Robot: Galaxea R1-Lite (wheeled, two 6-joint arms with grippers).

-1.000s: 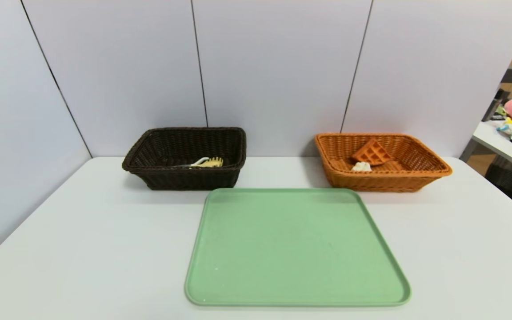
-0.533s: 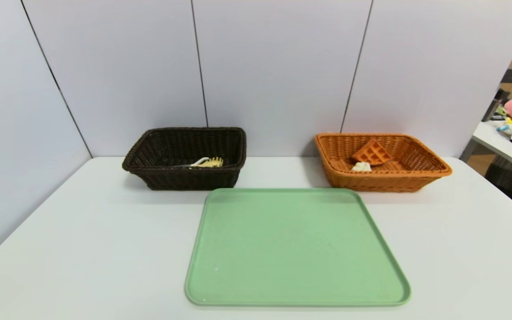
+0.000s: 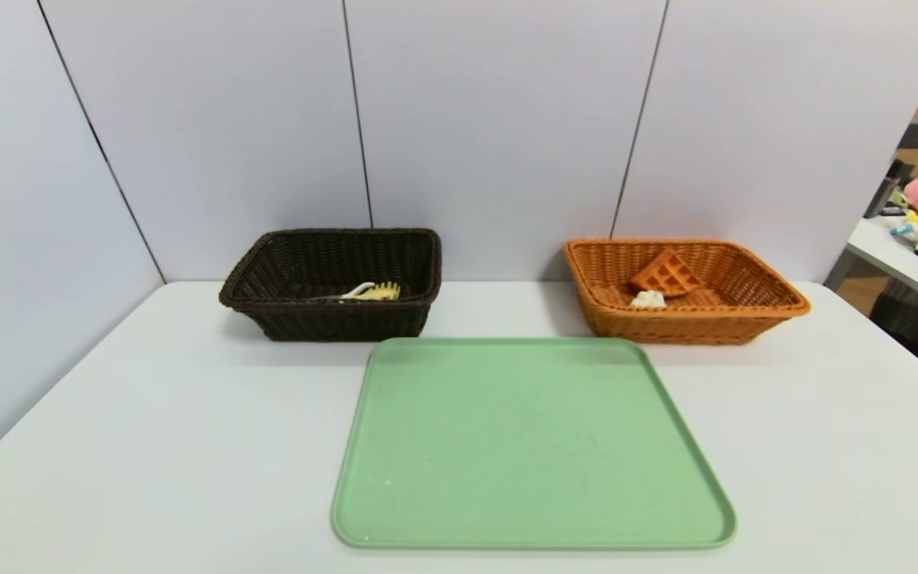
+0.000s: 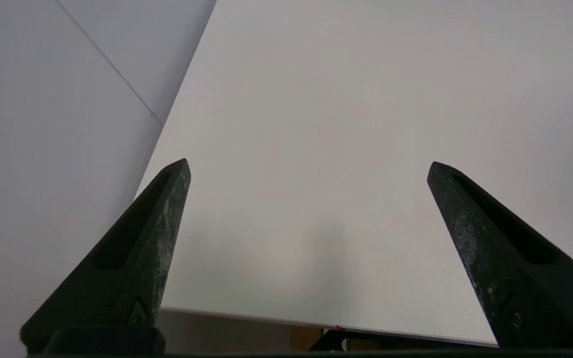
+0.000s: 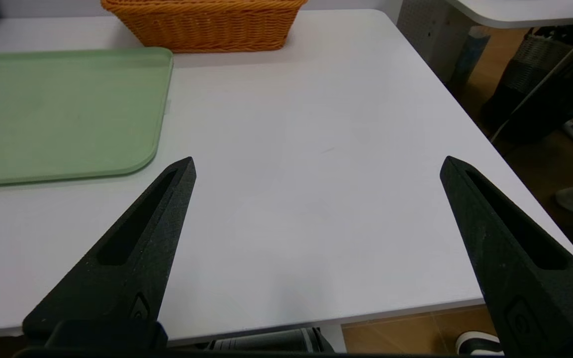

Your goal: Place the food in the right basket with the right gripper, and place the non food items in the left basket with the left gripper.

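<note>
Bright even overhead light, soft shadows under baskets [image 3: 331,323], sharp focus

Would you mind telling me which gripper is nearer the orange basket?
Right. The right gripper faces the orange basket across the table; the left gripper views only bare table.

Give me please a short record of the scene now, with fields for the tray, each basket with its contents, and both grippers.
tray: green tray at the table's middle, nothing on it
left basket: dark brown wicker basket, holds a yellow comb-like item and a white utensil
right basket: orange wicker basket, holds a waffle piece and a small white food item
left gripper: open, empty, over bare white table
right gripper: open, empty, over table right of tray
</note>
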